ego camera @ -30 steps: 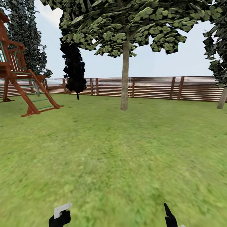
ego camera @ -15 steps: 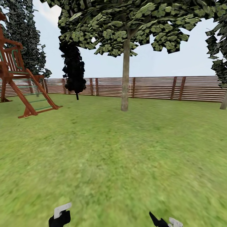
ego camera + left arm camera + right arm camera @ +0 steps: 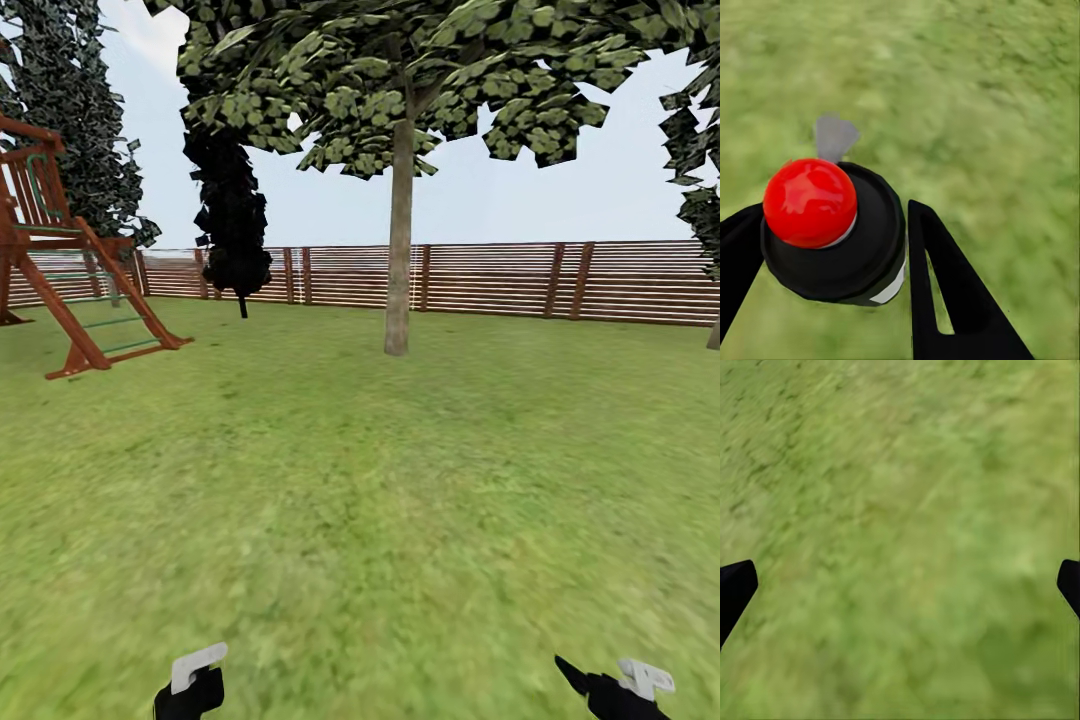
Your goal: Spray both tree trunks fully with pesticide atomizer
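In the left wrist view the pesticide atomizer (image 3: 810, 202), a black canister with a red round cap, sits between the black fingers of my left gripper (image 3: 832, 255), which is shut on it. That gripper (image 3: 190, 688) shows at the bottom of the head view. My right gripper (image 3: 612, 690) hangs low on the right, open over bare grass (image 3: 900, 585). One tree stands ahead on the garden lawn (image 3: 360, 480), with a straight grey-brown tree trunk (image 3: 397, 250) under a broad leafy crown. A second trunk (image 3: 714, 335) just touches the right edge.
A brown slatted fence (image 3: 500, 280) runs across the back. A red-brown wooden play frame with a ladder (image 3: 60, 280) stands at the left. A dark narrow tree (image 3: 232, 220) rises by the fence. Open grass lies between me and the tree ahead.
The whole view has crept forward and turned slightly, so the play frame sits further left. My right gripper has swung rightward along the bottom edge. The left gripper holds as before.
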Robot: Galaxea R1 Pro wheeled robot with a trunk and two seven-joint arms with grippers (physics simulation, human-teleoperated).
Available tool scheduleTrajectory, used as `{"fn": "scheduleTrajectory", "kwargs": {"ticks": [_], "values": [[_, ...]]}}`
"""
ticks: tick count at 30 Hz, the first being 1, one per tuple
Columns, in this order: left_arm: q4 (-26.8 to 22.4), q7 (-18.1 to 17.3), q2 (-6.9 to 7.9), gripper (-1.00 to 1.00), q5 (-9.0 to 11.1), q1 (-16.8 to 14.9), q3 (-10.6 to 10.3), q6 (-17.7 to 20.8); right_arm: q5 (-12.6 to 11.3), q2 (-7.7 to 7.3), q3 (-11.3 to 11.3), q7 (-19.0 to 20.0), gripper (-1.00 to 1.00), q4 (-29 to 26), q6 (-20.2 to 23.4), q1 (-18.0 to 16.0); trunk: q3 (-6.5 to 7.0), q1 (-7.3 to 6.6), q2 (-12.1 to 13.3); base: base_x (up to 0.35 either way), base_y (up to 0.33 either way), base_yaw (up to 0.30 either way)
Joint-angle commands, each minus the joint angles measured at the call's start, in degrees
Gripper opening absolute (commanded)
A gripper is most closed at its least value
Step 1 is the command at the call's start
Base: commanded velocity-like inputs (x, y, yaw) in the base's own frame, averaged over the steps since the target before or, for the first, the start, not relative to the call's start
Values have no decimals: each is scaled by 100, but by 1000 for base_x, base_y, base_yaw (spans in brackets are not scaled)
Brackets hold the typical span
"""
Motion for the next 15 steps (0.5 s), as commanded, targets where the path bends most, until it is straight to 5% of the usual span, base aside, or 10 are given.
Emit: {"fn": "scheduleTrajectory", "kwargs": {"ticks": [1,15], "values": [[0,3,0,-100,-2,0,-2,1,4,1,0,-2,100,-3,-15,0,0,0,0,337,0,0],[0,6,0,-100,-2,0,-2,0,7,10,-13,-23,100,43,-403,-1,0,0,0,337,0,-18]]}}
